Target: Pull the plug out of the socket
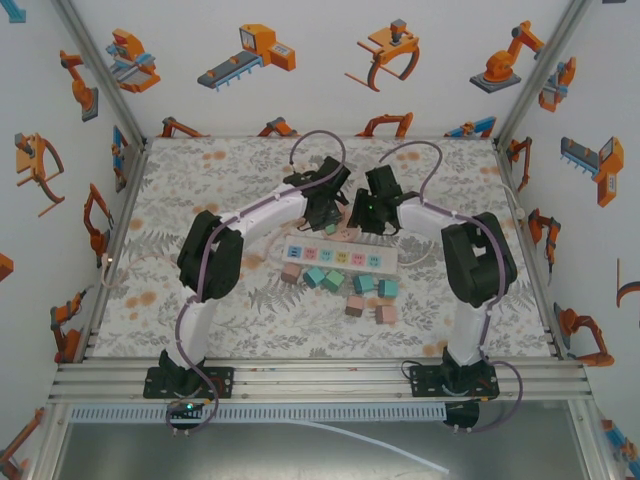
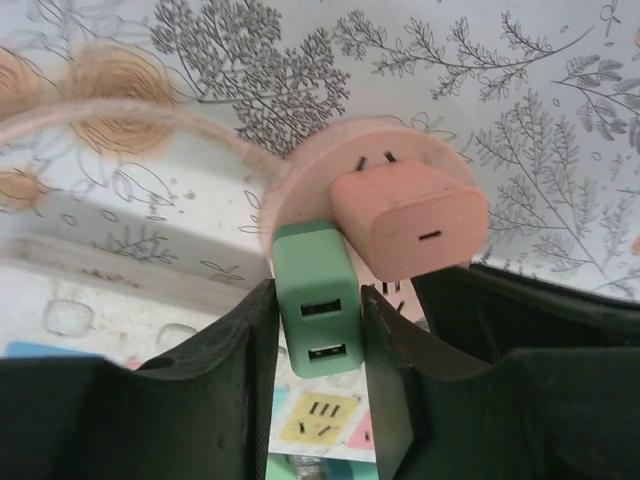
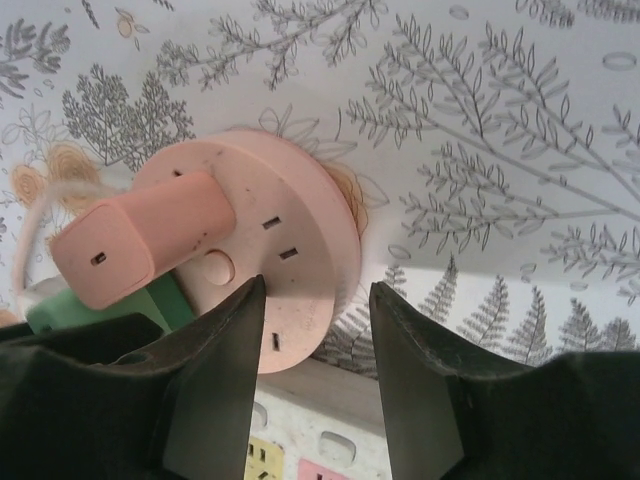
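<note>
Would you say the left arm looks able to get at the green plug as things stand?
Probably yes. The left gripper has a finger close against each side of the green plug, and the pink plug beside it sits outside the fingers, not between them.

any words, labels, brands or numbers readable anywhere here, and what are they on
No text can be read anywhere.
green charger: no print, two port slots.
pink charger: blank, one slot.
round pink socket: pin holes, no marking.
power strip: coloured socket faces; any print is too small to read.
wall pictures: robot drawings, no words.
</note>
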{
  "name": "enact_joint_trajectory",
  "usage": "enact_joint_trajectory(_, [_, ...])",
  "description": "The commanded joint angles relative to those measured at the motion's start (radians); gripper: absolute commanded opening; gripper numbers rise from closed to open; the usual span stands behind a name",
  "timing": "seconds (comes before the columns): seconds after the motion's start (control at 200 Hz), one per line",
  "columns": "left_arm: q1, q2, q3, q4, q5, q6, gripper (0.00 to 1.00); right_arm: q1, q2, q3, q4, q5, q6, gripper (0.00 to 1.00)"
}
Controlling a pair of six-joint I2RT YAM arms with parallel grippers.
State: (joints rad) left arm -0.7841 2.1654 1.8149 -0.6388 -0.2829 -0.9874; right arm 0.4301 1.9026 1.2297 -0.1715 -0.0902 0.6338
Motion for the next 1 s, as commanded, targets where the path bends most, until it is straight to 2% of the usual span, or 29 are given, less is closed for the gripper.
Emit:
enact_joint_trajectory(0.0, [0.012,0.017,0.042,-0.097,-0.046,0.176,0.31,0.016,-0.042,-0.056,-0.022,0.091,0.071,0.46])
enact_joint_trajectory(0.1, [0.027,0.04,0.081,-0.111,0.03,0.261,0.3,0.018,-0.059,-0.052,-0.01,0.063,0.083,0.46])
enact_joint_trajectory(0.3, [0.032,0.068,0.123,-0.15,0.077,0.324,0.25,0.018,0.018,0.021,-0.02,0.014,0.084,0.49])
enact_joint_trajectory(0.541, [0.035,0.055,0.129,-0.121,0.154,0.379,0.15,0.017,0.091,-0.018,0.136,-0.153,0.17,0.49])
enact_joint_trajectory(0.611, [0.04,0.054,0.143,-0.115,0.198,0.387,0.13,0.018,0.108,-0.02,0.121,-0.137,0.177,0.49])
enact_joint_trajectory(0.686, [0.042,0.054,0.17,-0.11,0.249,0.399,0.11,0.018,0.126,0.008,0.027,-0.084,0.158,0.45])
enact_joint_trajectory(0.851, [0.045,0.036,0.234,-0.113,0.265,0.439,0.1,0.018,0.101,-0.024,-0.04,0.016,0.15,0.32])
enact_joint_trajectory(0.996, [0.064,0.031,0.272,-0.089,0.307,0.418,0.1,0.019,0.107,-0.042,-0.064,0.038,0.149,0.28])
